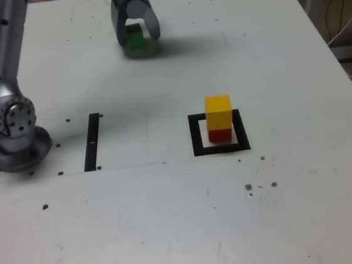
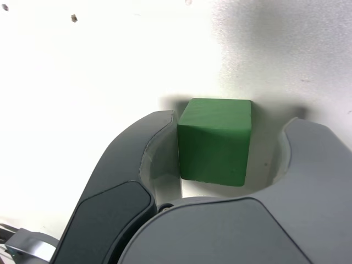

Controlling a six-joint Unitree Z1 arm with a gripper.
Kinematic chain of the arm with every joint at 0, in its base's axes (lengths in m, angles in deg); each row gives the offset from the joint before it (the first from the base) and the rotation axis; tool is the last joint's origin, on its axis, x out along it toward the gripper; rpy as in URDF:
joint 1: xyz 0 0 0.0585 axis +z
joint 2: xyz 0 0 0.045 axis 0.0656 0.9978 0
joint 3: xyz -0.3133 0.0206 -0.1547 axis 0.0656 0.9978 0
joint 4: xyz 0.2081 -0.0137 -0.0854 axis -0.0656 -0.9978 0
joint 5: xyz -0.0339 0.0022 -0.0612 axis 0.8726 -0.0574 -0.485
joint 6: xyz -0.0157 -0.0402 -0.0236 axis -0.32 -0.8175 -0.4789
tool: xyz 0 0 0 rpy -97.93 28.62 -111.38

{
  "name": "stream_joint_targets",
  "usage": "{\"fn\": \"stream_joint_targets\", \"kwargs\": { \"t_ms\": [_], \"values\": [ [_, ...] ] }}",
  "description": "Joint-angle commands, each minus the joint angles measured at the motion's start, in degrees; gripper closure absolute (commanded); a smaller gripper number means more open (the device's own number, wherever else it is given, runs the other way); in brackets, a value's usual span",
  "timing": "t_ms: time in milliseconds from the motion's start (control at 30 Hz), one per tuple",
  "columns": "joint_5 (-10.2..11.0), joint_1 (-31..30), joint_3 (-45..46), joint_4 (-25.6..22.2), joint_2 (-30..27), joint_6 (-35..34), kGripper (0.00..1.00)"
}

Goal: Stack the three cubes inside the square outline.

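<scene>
The tool (image 1: 137, 34) straddles the green cube (image 1: 134, 37) on the white, speckled bench (image 1: 173, 220), one jaw touching it, the other just clear. Well away from the tool, the yellow cube (image 1: 219, 113) tops the red cube (image 1: 220, 134) inside the square outline (image 1: 196, 136). Cables (image 1: 338, 1) hang past the bench's edge.

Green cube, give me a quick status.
Claw straddling green cube, grip unconfirmed. Yellow cube on red cube inside square outline. Nothing blocking.

Pincer (image 1: 136, 36) astride green cube (image 1: 134, 35); yellow cube (image 1: 218, 112) atop red cube (image 1: 220, 135) in square outline (image 1: 196, 136).
</scene>
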Motion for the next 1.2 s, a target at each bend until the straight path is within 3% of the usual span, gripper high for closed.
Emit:
{"fn": "stream_joint_targets", "kwargs": {
  "t_ms": [0,233,733,1167],
  "values": [
    [-0.42,0.3,0.0,0.47,0.27,0.06,0.46],
    [-0.56,0.57,0.09,1.52,0.23,0.26,0.59],
    [0.2,-2.34,0.38,1.29,-3.15,-0.34,0.64],
    [1.03,-14.46,-2.69,-7.92,-12.22,-7.18,0.66]
  ]
}}
